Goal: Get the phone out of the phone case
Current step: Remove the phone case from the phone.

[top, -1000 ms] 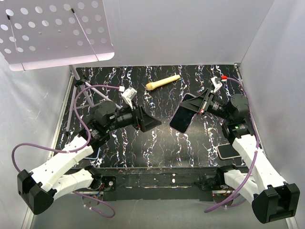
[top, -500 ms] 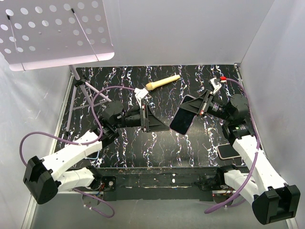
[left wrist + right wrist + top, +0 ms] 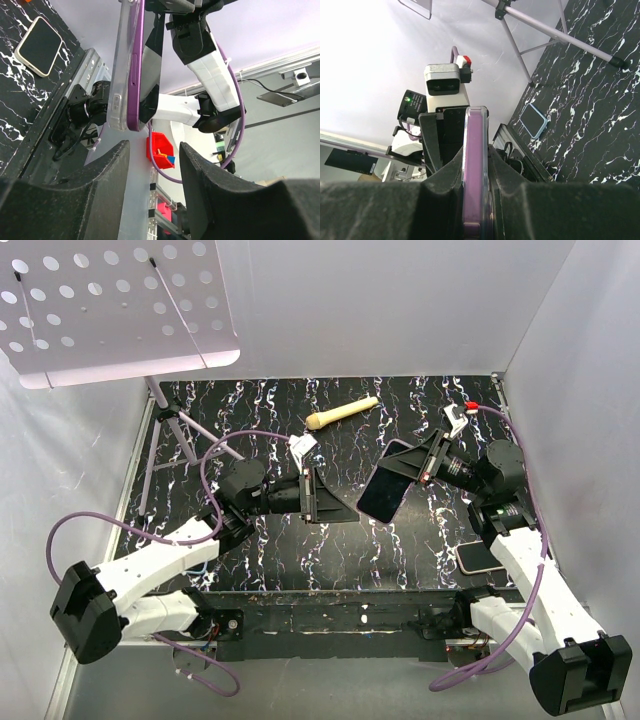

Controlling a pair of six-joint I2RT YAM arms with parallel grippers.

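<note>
L gripper (image 3: pixel 338 502) is seen part-open w/ nothing gripped, the phone (image 3: pixel 384 492), in its clear purple-rimmed case (image 3: pixel 135 65), being held up just ahead of its fingertips, above the table (image 3: pixel 300 552), w/ the far end clamped in the closed R gripper (image 3: pixel 424 463).

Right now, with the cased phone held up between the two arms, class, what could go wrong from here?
The right gripper pinches the phone case at one end only, above the table; a hard tug might pull it free and drop it.
The left gripper is open, with the case's end over one finger, not in the gap; closing now may miss or clip the edge.
</note>
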